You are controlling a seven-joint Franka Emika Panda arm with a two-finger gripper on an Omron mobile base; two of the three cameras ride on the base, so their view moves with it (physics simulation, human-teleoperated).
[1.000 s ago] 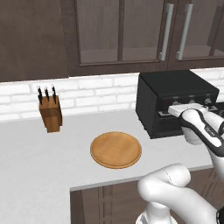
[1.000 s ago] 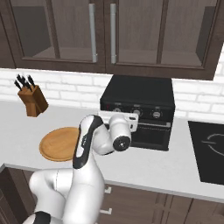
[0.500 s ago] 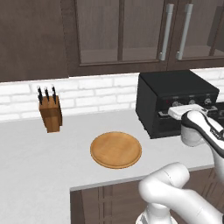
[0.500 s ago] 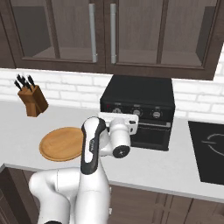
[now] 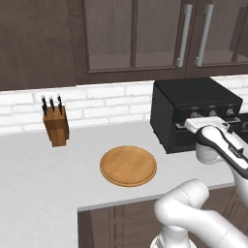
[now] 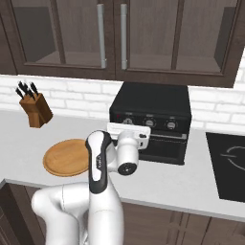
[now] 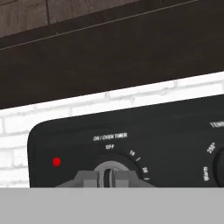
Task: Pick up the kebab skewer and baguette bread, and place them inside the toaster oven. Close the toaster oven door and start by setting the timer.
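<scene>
The black toaster oven [image 5: 193, 104] [image 6: 153, 103] stands at the back of the counter, its door [image 6: 160, 146] up against its front. My gripper [image 6: 128, 124] [image 5: 196, 117] is at the leftmost of the three knobs. In the hand view my gripper [image 7: 107, 178] is shut on the ridge of that timer knob [image 7: 111, 168], under the words "ON / OVEN TIMER". A red lamp [image 7: 56, 162] glows to the knob's left. The kebab skewer and the baguette bread are hidden.
A round wooden plate [image 5: 128, 165] [image 6: 64, 157] lies bare on the grey counter left of the oven. A knife block [image 5: 55, 125] [image 6: 36, 109] stands by the brick wall. A black cooktop [image 6: 229, 165] lies right of the oven; dark cabinets hang above.
The hand has stayed at the left knob while the wrist behind it has swung round, rolling the hand.
</scene>
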